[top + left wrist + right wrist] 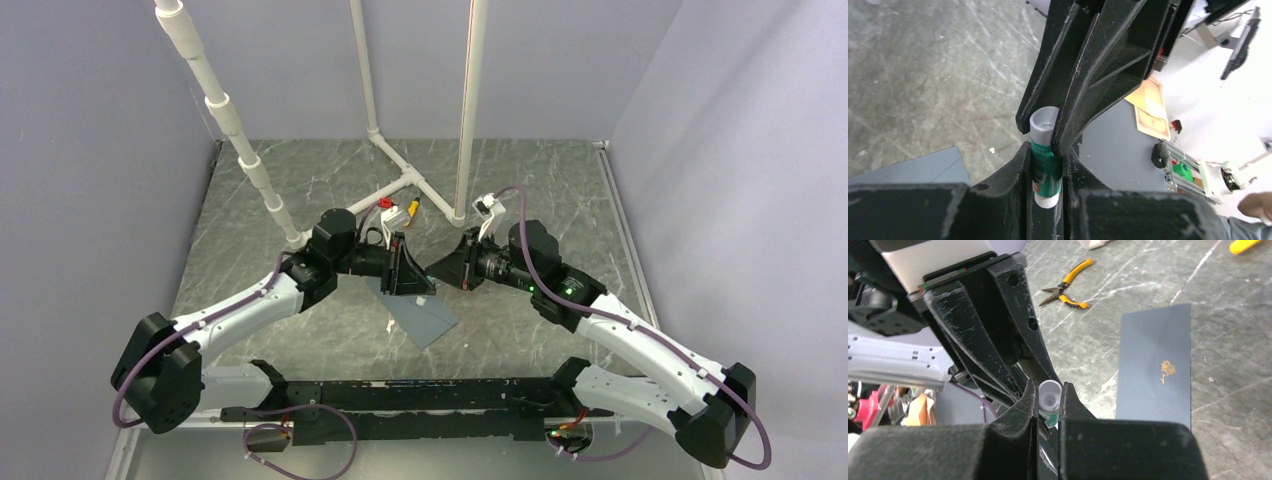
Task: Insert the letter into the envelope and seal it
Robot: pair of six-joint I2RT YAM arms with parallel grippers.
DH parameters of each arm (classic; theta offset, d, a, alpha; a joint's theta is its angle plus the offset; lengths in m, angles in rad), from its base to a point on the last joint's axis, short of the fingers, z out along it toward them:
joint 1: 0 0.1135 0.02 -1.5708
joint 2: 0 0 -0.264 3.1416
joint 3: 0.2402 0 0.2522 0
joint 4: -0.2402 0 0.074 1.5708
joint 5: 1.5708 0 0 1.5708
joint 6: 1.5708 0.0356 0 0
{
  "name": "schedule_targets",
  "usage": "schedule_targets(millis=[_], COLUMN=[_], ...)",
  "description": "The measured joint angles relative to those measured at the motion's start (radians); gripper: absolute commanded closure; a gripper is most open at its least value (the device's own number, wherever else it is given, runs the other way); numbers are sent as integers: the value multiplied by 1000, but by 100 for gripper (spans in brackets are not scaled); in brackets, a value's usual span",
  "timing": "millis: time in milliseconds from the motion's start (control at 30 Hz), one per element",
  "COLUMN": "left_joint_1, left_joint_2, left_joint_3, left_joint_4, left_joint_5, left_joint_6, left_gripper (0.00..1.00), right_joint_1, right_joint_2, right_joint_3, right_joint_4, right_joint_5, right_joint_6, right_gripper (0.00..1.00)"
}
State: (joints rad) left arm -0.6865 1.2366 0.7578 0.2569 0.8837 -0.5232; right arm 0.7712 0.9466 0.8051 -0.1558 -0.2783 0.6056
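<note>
Top view: L gripper [421, 276] and R gripper [443, 272] meet tip to tip over the table [300, 200], just above the envelope [425, 318], which lies flat btwn the arms.

L wrist cam: L gripper [1046, 152] pinches a glue stick [1045, 172] by its green-label body. R gripper [1039, 134] comes in from opposite and clamps the white end. A corner of the envelope [913, 167] shows bottom left.

R wrist cam: R gripper [1049, 390] is pressed onto the glue stick [1049, 400], w/ the L gripper [1040, 374] right behind. The envelope [1158, 355] sits to the right, gold emblem [1168, 370] up. Pliers [1068, 287] lie further back.
</note>
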Motion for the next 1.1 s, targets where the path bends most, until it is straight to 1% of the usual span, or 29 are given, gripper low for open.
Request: schedule_targets(millis=[100,167,233,333,367,433,467,500,533,600,667,733,800,900,967,1000,1067,1100], left_joint_1=[-1,-2,-7,-26,-32,-39,-39,-37,-31,-16,-12,-13,-12,-10,-11,-11,-11,-10], left_joint_2=[-19,-32,-43,-51,-51,-51,-54,-60,-71,-110,-150,-179,-195,-190,-180,-176,-169,-167], left_joint_3=[0,-1,-5,-49,-65,-85,-86,-86,-86,-76,-43,-16,-4,-3,-3,-3,-3,-3], left_joint_4=[24,64,148,382,447,518,526,519,496,389,254,153,88,6,-35,-50,-75,-83], left_joint_5=[51,101,178,280,300,315,315,306,292,233,132,32,-63,-169,-209,-227,-253,-262], left_joint_6=[-21,-44,-89,-204,-237,-278,-284,-280,-266,-211,-140,-79,-31,29,50,60,73,78], left_gripper=[98,98,98,98,97,97,97,98,98,98,97,97,98,97,97,98,98,98], right_joint_1=[0,-4,-8,-10,-9,-7,-5,-3,-2,6,10,10,14,40,54,62,76,80], right_joint_2=[-29,-60,-87,-106,-104,-92,-82,-74,-71,-74,-76,-69,-53,-20,1,14,37,50], right_joint_3=[0,-1,-2,-1,1,12,26,41,51,73,93,99,98,83,75,74,75,77], right_joint_4=[17,47,84,149,161,162,150,137,122,98,76,63,51,60,60,59,60,58], right_joint_5=[-68,-159,-266,-458,-515,-573,-580,-578,-569,-458,-286,-108,21,159,224,253,295,309], right_joint_6=[-55,-123,-194,-312,-349,-396,-409,-409,-394,-341,-250,-143,-47,53,93,107,126,132], right_gripper=[100,100,100,100,94,58,43,33,28,25,25,25,24,24,28,31,42,46])
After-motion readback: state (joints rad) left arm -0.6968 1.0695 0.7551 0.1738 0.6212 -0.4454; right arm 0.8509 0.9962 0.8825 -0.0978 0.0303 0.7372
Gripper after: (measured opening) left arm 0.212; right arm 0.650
